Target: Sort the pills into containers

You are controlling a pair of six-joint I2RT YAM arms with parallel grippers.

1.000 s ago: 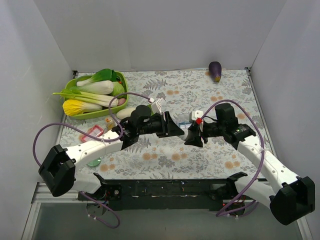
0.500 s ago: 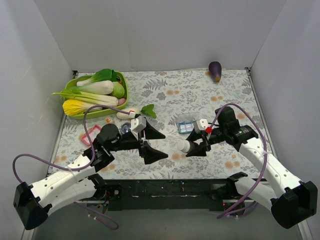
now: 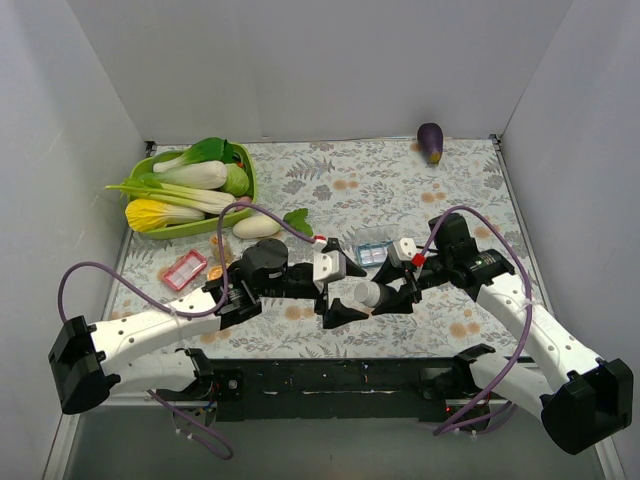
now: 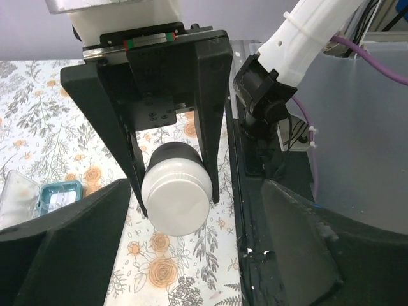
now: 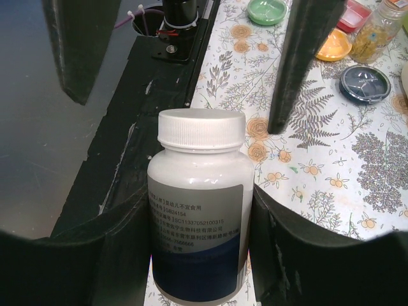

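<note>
My right gripper (image 3: 388, 290) is shut on a white pill bottle (image 3: 367, 293) with a white cap and a grey-blue label, held level well above the table, cap toward the left arm. In the right wrist view the bottle (image 5: 197, 185) fills the gap of the gripper (image 5: 197, 248). My left gripper (image 3: 345, 291) is open, a finger on each side of the cap (image 4: 175, 194). Orange-yellow pills fill a clear jar (image 5: 382, 25). A red tray (image 3: 185, 268), a blue tray (image 3: 372, 253), a green dish (image 5: 268, 9), an orange dish (image 5: 335, 46) and a blue-grey dish (image 5: 364, 83) lie on the table.
A green basket (image 3: 240, 195) of vegetables stands at the back left, with a white vegetable (image 3: 257, 225) beside it. A purple eggplant (image 3: 430, 142) lies at the back right. The black rail (image 3: 330, 378) runs along the near edge. Grey walls enclose the table.
My left arm has swung right and its open gripper has come up around the bottle's cap. My right gripper has kept the bottle, moving slightly toward the near edge.
</note>
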